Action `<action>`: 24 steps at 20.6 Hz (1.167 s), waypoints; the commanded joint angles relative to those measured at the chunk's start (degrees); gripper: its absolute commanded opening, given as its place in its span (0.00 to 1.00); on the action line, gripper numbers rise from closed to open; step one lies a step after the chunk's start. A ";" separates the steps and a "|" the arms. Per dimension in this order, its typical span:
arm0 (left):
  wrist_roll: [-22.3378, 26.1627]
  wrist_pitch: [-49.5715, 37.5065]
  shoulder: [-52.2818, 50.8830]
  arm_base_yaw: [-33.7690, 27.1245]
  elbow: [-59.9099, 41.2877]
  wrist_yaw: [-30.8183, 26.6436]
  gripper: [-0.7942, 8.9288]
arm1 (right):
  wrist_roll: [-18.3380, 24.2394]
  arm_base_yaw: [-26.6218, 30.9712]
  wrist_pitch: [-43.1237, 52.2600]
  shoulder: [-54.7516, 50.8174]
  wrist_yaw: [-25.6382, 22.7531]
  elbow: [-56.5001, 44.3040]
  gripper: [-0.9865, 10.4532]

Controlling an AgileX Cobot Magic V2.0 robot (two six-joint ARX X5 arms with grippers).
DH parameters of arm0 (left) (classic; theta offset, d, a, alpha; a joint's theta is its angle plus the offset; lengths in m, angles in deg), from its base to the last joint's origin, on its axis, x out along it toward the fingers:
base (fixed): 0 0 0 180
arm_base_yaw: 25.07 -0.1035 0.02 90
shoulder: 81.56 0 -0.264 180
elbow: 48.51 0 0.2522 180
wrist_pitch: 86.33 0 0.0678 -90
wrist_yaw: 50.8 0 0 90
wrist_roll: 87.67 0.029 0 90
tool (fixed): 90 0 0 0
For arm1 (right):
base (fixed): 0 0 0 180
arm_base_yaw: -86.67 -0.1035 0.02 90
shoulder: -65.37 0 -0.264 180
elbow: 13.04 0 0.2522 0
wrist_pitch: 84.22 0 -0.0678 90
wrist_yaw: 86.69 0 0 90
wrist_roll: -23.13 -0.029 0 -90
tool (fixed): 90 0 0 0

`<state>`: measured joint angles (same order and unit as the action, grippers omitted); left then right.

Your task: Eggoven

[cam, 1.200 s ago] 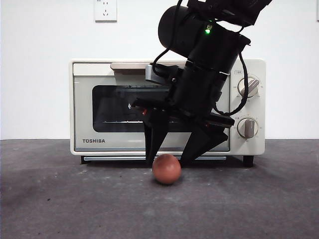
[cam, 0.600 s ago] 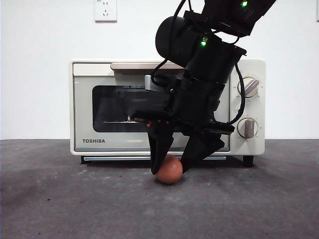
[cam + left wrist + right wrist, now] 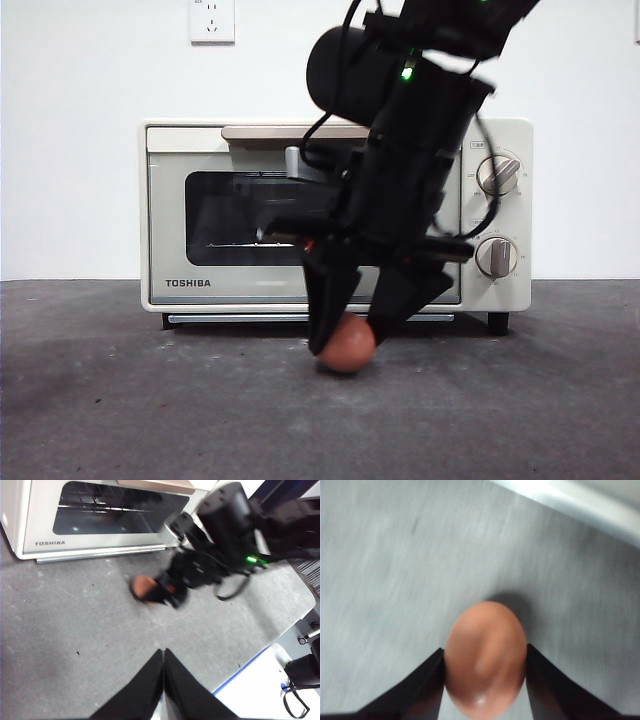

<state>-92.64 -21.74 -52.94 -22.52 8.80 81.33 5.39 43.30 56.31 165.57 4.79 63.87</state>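
The reddish-brown egg [image 3: 349, 350] lies on the dark table in front of the cream TOSHIBA oven [image 3: 190, 205], whose glass door is closed. My right gripper [image 3: 349, 344] comes down from above and its two black jaws press the egg's two sides. In the right wrist view the egg [image 3: 485, 655] fills the gap of the right gripper [image 3: 484, 651]. My left gripper [image 3: 163, 652] is shut and empty, held high and back from the table. From there I see the egg [image 3: 142, 587], the right gripper [image 3: 167, 591] and the oven [image 3: 20, 520].
The oven's beige handle [image 3: 262, 132] runs along the door's top and two knobs [image 3: 497, 173] sit on its right side. A wall socket [image 3: 211, 20] is above. The table's edge [image 3: 240, 672] shows in the left wrist view.
My right gripper has come lower and its jaws have closed from astride the egg to touching it. The egg has shifted slightly to the right.
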 commanded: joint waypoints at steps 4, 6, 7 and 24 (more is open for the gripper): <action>-2.19 -10.38 5.81 1.29 1.11 0.02 0.09 | 4.74 -3.37 -9.38 -16.92 -0.70 0.70 0.09; -4.00 -16.68 9.33 3.04 1.14 -0.02 0.09 | 4.90 -3.72 -13.62 -24.24 -2.34 0.70 0.09; -5.55 -20.35 11.41 4.17 1.14 -0.33 0.09 | 4.87 -3.72 -15.76 -27.82 -3.13 0.70 0.09; -6.82 -45.99 45.38 23.80 14.43 -22.62 0.09 | 3.34 -3.72 -26.53 -56.39 -13.62 0.70 0.09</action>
<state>-101.27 -67.13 -9.05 0.75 21.45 59.16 9.39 40.17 29.36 109.05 -8.57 63.79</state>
